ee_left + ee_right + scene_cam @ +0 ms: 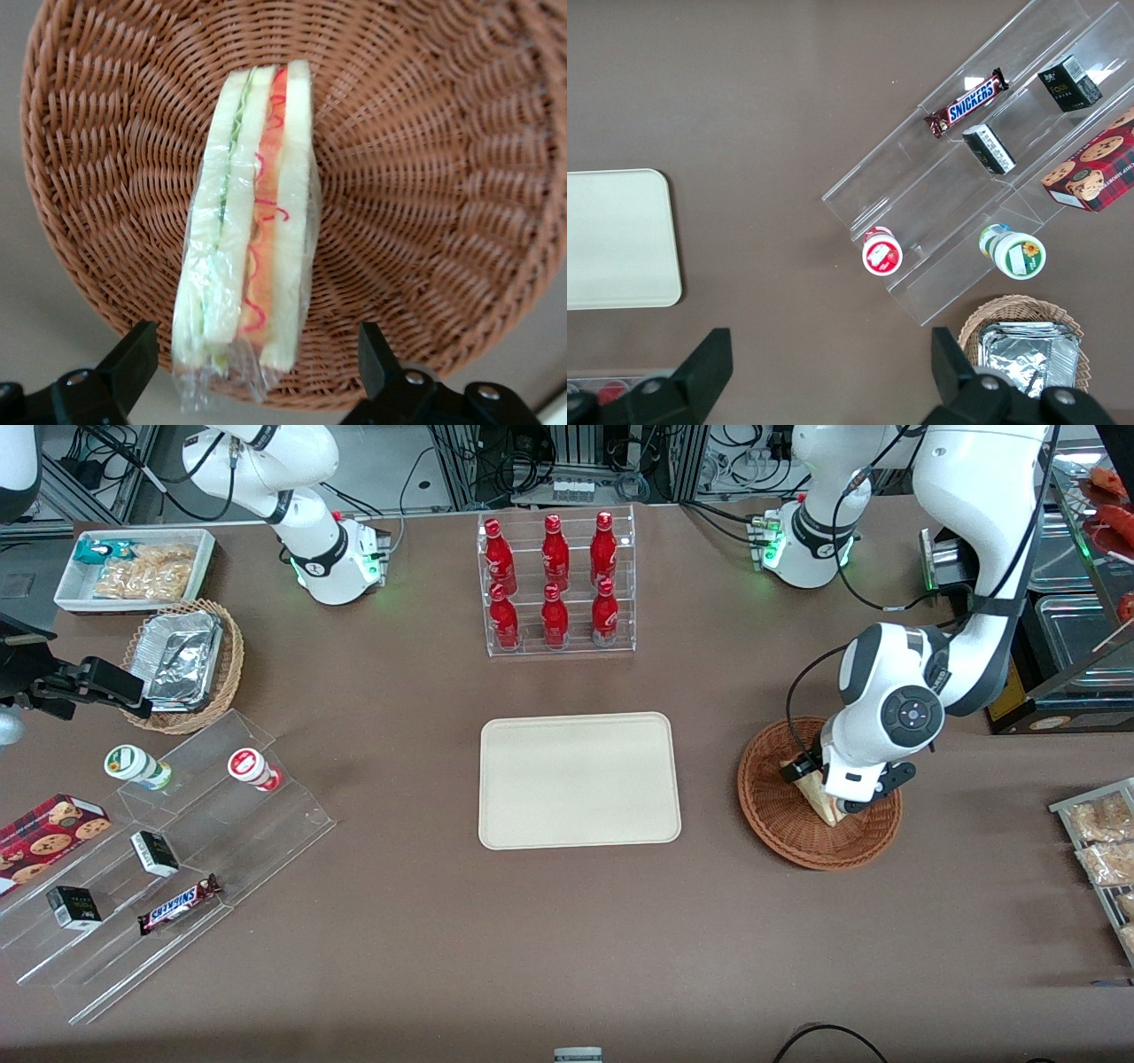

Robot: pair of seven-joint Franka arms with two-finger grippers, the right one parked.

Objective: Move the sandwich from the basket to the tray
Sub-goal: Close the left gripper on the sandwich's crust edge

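Note:
The sandwich point(816, 794) point(251, 221), a clear-wrapped white bread wedge with red and green filling, stands on edge in the reddish-brown wicker basket point(780, 815) point(425, 177) toward the working arm's end of the table. My gripper point(838, 804) point(255, 352) hangs low over the basket, open. One black finger point(133, 356) stands on each side of the sandwich's wrapped end, with a gap between each finger and the bread. The cream-beige tray point(579, 779) lies flat at the table's middle with nothing on it, beside the basket.
A clear rack of red bottles point(556, 583) stands farther from the front camera than the tray. Clear stepped shelves with snacks point(168, 868), a tan basket of foil containers point(186, 664) and a white bin point(133, 567) lie toward the parked arm's end. Snack packets point(1099, 841) sit at the working arm's edge.

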